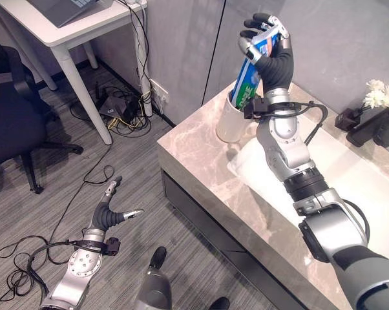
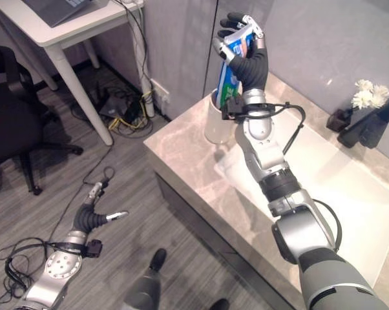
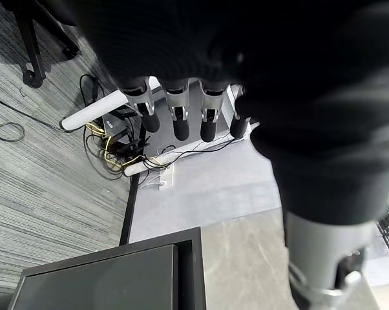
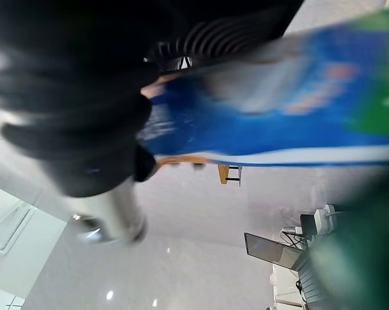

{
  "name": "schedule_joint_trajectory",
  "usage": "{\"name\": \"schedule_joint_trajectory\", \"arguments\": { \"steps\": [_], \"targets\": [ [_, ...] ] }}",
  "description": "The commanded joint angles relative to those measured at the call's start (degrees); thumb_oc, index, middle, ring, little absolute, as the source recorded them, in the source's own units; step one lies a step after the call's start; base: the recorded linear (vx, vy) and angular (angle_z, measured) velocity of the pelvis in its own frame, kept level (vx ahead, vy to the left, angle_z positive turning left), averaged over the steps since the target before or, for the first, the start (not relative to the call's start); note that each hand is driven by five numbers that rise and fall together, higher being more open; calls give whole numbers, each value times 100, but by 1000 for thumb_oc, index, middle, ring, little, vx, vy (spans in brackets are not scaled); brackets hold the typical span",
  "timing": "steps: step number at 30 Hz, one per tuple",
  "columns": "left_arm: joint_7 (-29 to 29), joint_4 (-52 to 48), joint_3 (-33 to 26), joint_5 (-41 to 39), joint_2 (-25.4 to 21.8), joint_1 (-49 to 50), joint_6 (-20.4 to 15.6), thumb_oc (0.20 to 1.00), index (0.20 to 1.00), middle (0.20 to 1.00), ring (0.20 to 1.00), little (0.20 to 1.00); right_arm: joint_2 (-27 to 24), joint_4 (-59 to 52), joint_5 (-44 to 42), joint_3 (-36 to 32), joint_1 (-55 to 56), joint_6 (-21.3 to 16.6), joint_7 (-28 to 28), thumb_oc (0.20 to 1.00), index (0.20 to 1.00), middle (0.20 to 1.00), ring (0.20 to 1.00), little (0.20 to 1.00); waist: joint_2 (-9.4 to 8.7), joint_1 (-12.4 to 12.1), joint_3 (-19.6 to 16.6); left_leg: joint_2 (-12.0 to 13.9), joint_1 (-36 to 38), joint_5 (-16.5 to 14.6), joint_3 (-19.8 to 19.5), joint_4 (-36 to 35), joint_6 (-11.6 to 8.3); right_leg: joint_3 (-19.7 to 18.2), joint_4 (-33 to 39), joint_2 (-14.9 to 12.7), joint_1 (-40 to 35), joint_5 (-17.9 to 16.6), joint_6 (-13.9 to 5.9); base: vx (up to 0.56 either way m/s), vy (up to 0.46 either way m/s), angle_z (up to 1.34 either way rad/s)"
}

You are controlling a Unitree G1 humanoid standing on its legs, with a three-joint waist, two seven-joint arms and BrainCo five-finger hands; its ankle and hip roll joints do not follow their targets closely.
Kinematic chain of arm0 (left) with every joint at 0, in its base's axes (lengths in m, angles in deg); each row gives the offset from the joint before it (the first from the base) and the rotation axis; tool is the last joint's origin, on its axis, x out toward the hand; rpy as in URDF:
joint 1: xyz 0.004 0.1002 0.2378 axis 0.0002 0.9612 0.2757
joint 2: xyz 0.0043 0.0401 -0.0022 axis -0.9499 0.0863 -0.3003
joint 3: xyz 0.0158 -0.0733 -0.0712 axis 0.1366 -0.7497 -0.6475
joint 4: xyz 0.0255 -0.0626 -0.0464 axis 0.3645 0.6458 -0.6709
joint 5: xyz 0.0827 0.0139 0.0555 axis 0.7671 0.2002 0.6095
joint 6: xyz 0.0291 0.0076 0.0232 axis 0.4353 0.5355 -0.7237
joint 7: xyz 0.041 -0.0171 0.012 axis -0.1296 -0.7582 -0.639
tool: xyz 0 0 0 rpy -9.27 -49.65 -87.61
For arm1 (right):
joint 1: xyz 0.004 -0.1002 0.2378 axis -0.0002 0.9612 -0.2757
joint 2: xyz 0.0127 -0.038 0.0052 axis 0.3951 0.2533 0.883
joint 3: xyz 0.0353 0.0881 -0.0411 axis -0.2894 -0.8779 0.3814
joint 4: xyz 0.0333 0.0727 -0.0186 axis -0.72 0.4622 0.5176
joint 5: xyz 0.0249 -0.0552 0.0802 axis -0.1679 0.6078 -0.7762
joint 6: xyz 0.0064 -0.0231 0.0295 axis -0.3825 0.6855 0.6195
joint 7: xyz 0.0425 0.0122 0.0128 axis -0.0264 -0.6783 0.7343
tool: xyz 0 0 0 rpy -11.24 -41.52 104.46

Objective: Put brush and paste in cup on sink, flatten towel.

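- Hanging low over the grey floor [image 1: 117,161], well off the near-left corner of the marble counter [image 1: 207,174]: left hand [image 1: 107,213], fingers straight and spread, holding nothing.
- Showing in the left wrist view: those same dark-tipped fingers [image 3: 178,119] extending in a row, nothing between them.
- Lying on the floor left of the counter: loose black cables [image 1: 91,177], and a tangle of cables with a power strip [image 1: 120,110] against the wall.
- Lying spread on the counter top, just in front of the cup: white towel [image 1: 259,174], partly covered by the right arm; flatness not clear.
- Standing upright at the counter's far-left corner: white cup [image 1: 232,123], near the far edge of the towel.
- Rising above the cup: right hand [image 1: 269,48], fingers and thumb half open and loosening round the upper end of the blue-and-green toothpaste tube [image 1: 251,74].
- Tilting down from that hand, lower end of the tube dipping into the mouth of the cup.
- Filling much of the right wrist view: the tube's blue and green side [image 4: 291,123], against the dark cover.
- Standing at the counter's far-right end: dark faucet [image 1: 375,126] and a small dark vase with white flowers [image 1: 378,95].
- Standing beyond the counter's left side: white desk [image 1: 65,32] and a black office chair [image 1: 10,116].
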State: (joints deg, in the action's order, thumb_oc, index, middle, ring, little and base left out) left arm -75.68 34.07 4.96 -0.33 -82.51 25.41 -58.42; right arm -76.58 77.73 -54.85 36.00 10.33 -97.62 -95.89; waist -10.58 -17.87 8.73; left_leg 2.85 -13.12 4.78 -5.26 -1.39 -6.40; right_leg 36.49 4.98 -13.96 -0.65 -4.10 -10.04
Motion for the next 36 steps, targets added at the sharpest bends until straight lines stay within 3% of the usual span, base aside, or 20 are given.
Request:
{"name": "schedule_joint_trajectory", "arguments": {
  "steps": [1,9,11,12,17,18,21,22,23,27,31,35,36],
  "targets": [
    [-93,-74,218,80,-126,-124,-267,1000,1000,1000,1000,1000,-284,-158,26,-4,-248,-257,-74,1000,1000,1000,1000,1000,32,-41,-136,-58,251,-144,48,-361,141,-81,-141,-371,-384,-711,-487,0,0,0],
    [-90,-65,365,183,-128,-254,-238,1000,1000,1000,1000,1000,-333,-421,349,-124,-412,-314,-344,1000,1000,1000,1000,1000,41,-40,-202,-26,272,-149,41,-361,116,-92,-129,-341,-404,-661,-480,0,0,0],
    [-132,-151,307,174,-114,-243,-247,1000,1000,1000,1000,1000,-388,-719,595,-265,-459,-321,-529,1000,1000,1000,1000,1000,78,-37,-206,-32,296,-31,150,-361,153,-61,-154,-393,-364,-728,-434,-49,18,0],
    [-133,-151,300,172,-116,-239,-241,1000,1000,1000,1000,1000,-380,-732,600,-263,-455,-313,-536,1000,1000,1000,1000,1000,67,-30,-233,8,343,-152,136,-361,117,-142,-132,-347,-412,-638,-473,-85,48,-6],
    [32,-786,-37,-38,-237,76,-255,1000,1000,1000,1000,1000,-675,-1459,1439,-560,-322,-194,-888,1000,1000,1000,1000,1000,164,75,-250,32,520,-104,457,-361,205,-276,-178,-437,-340,-756,-436,-26,34,-29],
    [204,-1232,-359,-307,-333,292,-360,1000,1000,1000,1000,1000,-994,-1825,2025,-852,-93,-144,-1073,1000,1000,1000,1000,1000,238,161,-276,52,639,-149,542,-361,234,-334,-206,-452,-360,-738,-433,20,44,-45],
    [492,-1865,-999,-753,-418,684,-466,1000,1000,1000,1000,1000,-1605,-2469,2724,-1550,772,-98,-1266,1000,1000,1000,1000,1000,336,345,-323,93,830,-223,659,-361,260,-461,-252,-447,-389,-670,-431,22,41,-31],
    [641,-2071,-1330,-1028,-415,797,-540,1000,1000,1000,1000,1000,-1984,-2664,3092,-2142,1447,-69,-1466,1000,1000,1000,1000,1000,403,504,-343,111,908,-251,718,-361,268,-525,-257,-438,-405,-617,-429,2,41,-20],
    [658,-2094,-1325,-1048,-444,815,-529,1000,1000,1000,1000,1000,-1969,-2719,3108,-2192,1521,-52,-1467,1000,1000,1000,1000,1000,374,489,-358,90,888,-219,715,-361,283,-519,-253,-457,-391,-643,-429,8,39,-22],
    [1085,-2416,-1812,-1825,-317,1044,-476,1000,1000,1000,1000,1000,-2169,-2429,3198,-3662,3152,-7,-1811,1000,1000,1000,1000,1000,474,833,-447,126,1103,-328,910,-361,347,-766,-252,-460,-381,-606,-437,38,49,-19],
    [1217,-2372,-1969,-2245,-92,1141,-389,1000,1000,1000,1000,1000,-1511,-1334,2670,-4879,4207,-16,-2481,1000,1000,1000,1000,1000,533,1119,-368,73,1209,-547,1112,1,430,-1129,-295,-536,-327,-640,-430,9,56,-39],
    [1180,-2451,-2024,-2240,-3,1202,-296,1000,1000,1000,1000,1000,-967,-511,2088,-5523,4768,-83,-2789,1000,1000,1000,1000,1000,574,1307,-363,-84,1148,-632,1168,52,504,-1285,-253,-669,-263,-869,-485,-9,100,-27],
    [1242,-2409,-1985,-2311,-27,1215,-281,1000,1000,1000,1000,1000,-911,505,1837,-5644,5056,86,-2913,1000,1000,1000,1000,1000,612,1407,-361,-146,1165,-673,1172,-19,540,-1338,-307,-708,-189,-969,-496,-33,141,-20]
  ]
}}
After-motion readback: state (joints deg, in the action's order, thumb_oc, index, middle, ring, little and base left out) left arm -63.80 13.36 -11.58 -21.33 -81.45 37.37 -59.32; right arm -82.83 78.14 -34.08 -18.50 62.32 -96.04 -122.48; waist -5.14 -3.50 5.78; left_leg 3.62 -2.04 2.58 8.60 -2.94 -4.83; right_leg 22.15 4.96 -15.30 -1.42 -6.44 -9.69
